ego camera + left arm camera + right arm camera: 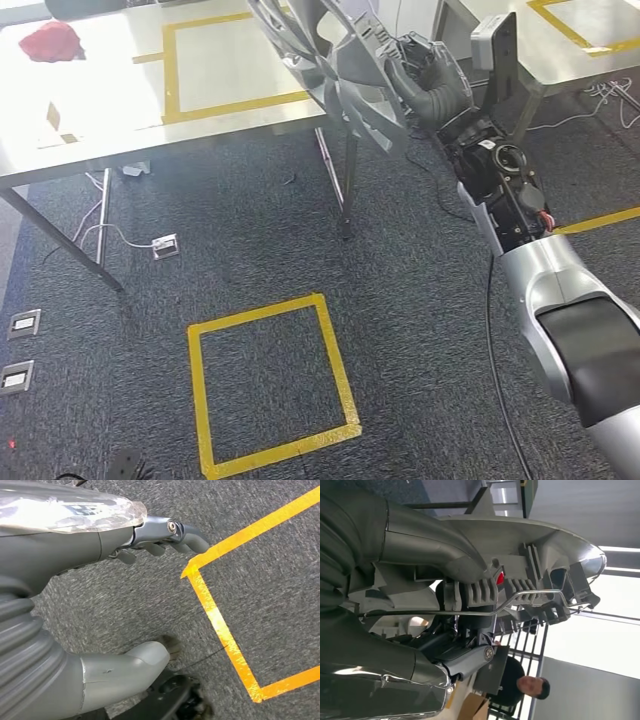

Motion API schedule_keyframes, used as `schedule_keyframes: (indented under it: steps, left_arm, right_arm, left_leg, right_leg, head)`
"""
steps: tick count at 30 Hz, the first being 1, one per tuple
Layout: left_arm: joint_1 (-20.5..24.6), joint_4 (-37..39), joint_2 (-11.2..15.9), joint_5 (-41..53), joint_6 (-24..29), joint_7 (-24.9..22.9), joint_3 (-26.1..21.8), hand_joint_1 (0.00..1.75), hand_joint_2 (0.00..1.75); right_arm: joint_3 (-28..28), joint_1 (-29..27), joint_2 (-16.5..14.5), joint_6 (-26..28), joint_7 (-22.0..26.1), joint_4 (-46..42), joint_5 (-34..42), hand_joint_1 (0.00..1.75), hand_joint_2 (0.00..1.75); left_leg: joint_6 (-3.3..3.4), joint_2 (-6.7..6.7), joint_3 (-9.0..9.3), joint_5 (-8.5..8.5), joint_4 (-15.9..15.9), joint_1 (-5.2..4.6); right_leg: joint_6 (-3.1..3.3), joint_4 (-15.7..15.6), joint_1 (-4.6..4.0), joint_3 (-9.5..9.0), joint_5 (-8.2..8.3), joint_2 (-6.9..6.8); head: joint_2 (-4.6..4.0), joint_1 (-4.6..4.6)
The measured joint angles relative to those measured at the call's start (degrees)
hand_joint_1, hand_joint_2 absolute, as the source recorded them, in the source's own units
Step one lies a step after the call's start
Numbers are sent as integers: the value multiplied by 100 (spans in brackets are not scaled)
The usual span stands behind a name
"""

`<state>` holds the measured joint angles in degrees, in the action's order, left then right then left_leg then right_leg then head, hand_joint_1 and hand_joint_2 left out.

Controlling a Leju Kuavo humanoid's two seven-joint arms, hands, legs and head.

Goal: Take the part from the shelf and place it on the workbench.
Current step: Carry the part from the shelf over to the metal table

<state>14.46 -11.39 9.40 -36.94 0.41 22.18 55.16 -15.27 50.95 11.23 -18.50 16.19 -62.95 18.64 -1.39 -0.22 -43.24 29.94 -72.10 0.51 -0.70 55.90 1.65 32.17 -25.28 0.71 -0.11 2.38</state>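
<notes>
Grey carpet floor (pixel 423 330) with yellow tape squares, a steel desk (pixel 90 120) ahead-left carrying its own taped yellow rectangle (pixel 226 65) and a red cloth (pixel 51 42) near its far left corner; second desk (pixel 573 45) at upper right. I've got the part (pixel 355 70), a silver-grey moulded piece with ribs and a wire clip, off the shelf already and held up in the air by my right hand (pixel 434 85), just off the first desk's near right corner, not over the taped rectangle yet. So pick looks done; carry and set-down on the desk are left, I'd say. Right wrist view shows thumb and fingers (pixel 471 660) wrapped around the part's ribbed underside. Long axis runs diagonally, from upper left down toward the hand, tilted, broad face toward the camera. Left hand (pixel 113 545) hangs over the carpet, fingers (pixel 188 535) loosely curled, holding nothing. A person (pixel 523 685) stands behind in the right wrist view.
</notes>
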Motion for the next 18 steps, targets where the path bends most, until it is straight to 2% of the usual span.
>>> schedule_keyframes:
  steps: [1,3,4,5,8,10,11,13,14,15,16,18]
  left_arm:
    - [-3,0,0,6,0,0,-1,0,175]
    - [-1,1,11,17,1,0,0,0,175]
    - [-1,1,22,20,1,-1,0,0,175]
    - [3,1,36,24,1,-2,0,0,175]
    - [18,1,61,31,1,-3,-1,0,175]
    - [28,2,60,30,1,-2,-2,0,175]
    - [31,1,57,29,1,-1,-2,0,175]
    - [25,1,44,29,1,1,-2,0,175]
    - [13,2,39,29,1,0,-2,0,175]
    - [2,2,33,29,1,-1,-2,0,175]
    - [-6,2,27,30,1,-1,-2,0,175]
    - [-15,2,15,31,1,-2,-2,0,175]
  right_arm:
    - [-1,-6,0,-2,1,1,-1,175,175]
    - [-1,-3,0,-9,5,1,-1,175,175]
    - [-2,3,0,-15,11,3,-2,175,175]
    - [-2,8,0,-22,21,5,-2,175,175]
    - [1,32,-1,-33,54,9,-11,175,175]
    - [2,61,-5,-37,64,11,-25,175,175]
    - [2,68,-7,-41,67,14,-31,175,175]
    - [2,50,-9,-49,70,23,-35,175,175]
    - [2,31,-9,-49,70,29,-35,175,175]
    - [1,15,-9,-48,69,34,-35,175,175]
    - [1,9,-9,-48,69,36,-35,175,175]
    - [3,14,-9,-43,64,37,-35,175,175]
  left_leg:
    - [38,-1,1,-196,217,-8]
    - [171,-3,217,-817,1067,-55]
    - [233,-1,340,-1008,1443,-85]
    - [276,-1,430,-1114,1681,-114]
    - [335,6,581,-1066,1866,-132]
    - [381,3,717,-1037,1948,-106]
    - [400,-5,780,-1021,1976,-95]
    - [430,-19,867,-954,1982,-99]
    - [431,-27,915,-910,1979,-99]
    - [427,-38,967,-864,1973,-99]
    - [417,-51,1022,-816,1963,-97]
    - [381,-72,1131,-714,1937,-92]
  right_leg:
    - [-2,-2,-5,-54,-42,10]
    - [-14,-10,-16,-167,-131,21]
    - [-29,-18,-21,-208,-170,30]
    - [-55,-31,-22,-232,-205,38]
    - [-158,-59,-24,-307,-264,36]
    - [-201,146,-33,-251,-376,5]
    - [-212,436,-37,-109,-490,-7]
    - [-219,1210,-53,307,-764,-13]
    - [-227,1484,-55,500,-852,-14]
    - [-237,1569,-53,618,-838,-16]
    - [-243,1442,-50,645,-691,-19]
    - [-241,723,-45,512,-80,-30]
  head:
    - [0,-1]
    - [0,-2]
    - [0,-2]
    - [0,-3]
    - [0,-4]
    - [-1,16]
    - [-1,32]
    - [0,65]
    - [0,75]
    - [0,86]
    - [0,96]
    - [0,125]
